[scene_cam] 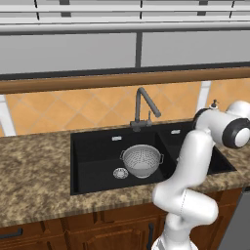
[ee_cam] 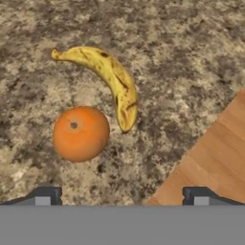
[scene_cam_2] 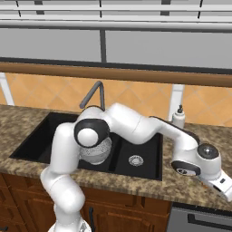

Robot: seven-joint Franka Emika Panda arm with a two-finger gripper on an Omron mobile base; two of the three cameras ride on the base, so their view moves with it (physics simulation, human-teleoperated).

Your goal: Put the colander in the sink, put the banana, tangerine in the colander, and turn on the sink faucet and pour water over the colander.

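Pincer agape | tangerine, banana below | colander in sink

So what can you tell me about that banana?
The banana is small, yellow and curved, its skin flecked with brown streaks and spots, darker toward both tips. It looks whole and unpeeled. In the hand view it lies flat on the speckled brown stone counter, arching around the tangerine, very close to it; whether they touch is unclear. The open gripper hovers above, not touching it.
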